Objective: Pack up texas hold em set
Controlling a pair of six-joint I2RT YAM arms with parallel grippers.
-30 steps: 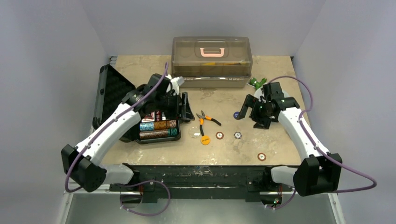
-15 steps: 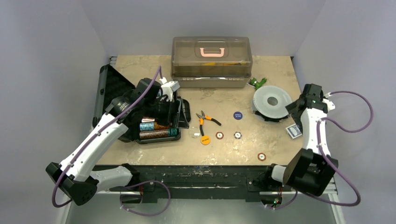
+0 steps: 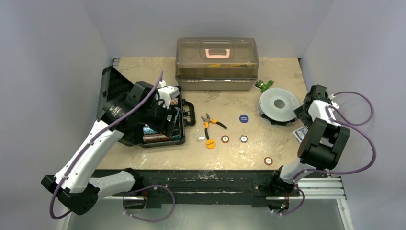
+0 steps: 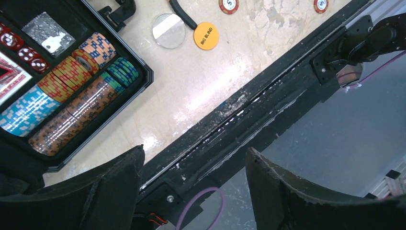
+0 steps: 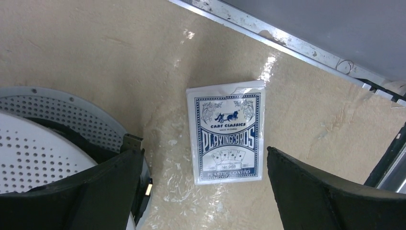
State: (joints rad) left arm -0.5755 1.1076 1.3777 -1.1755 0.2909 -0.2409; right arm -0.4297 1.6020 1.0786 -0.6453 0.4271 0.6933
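The right gripper [image 5: 202, 152] hangs spread wide and empty over the card pack [image 5: 226, 136], which lies flat at the table's [image 3: 225, 103] right near side. The left gripper [image 4: 194, 149], also spread and empty, is by the open case [image 3: 111, 88] at left. The pack looks light, stiff and slick, so pinching its 2 long edges seems safest.
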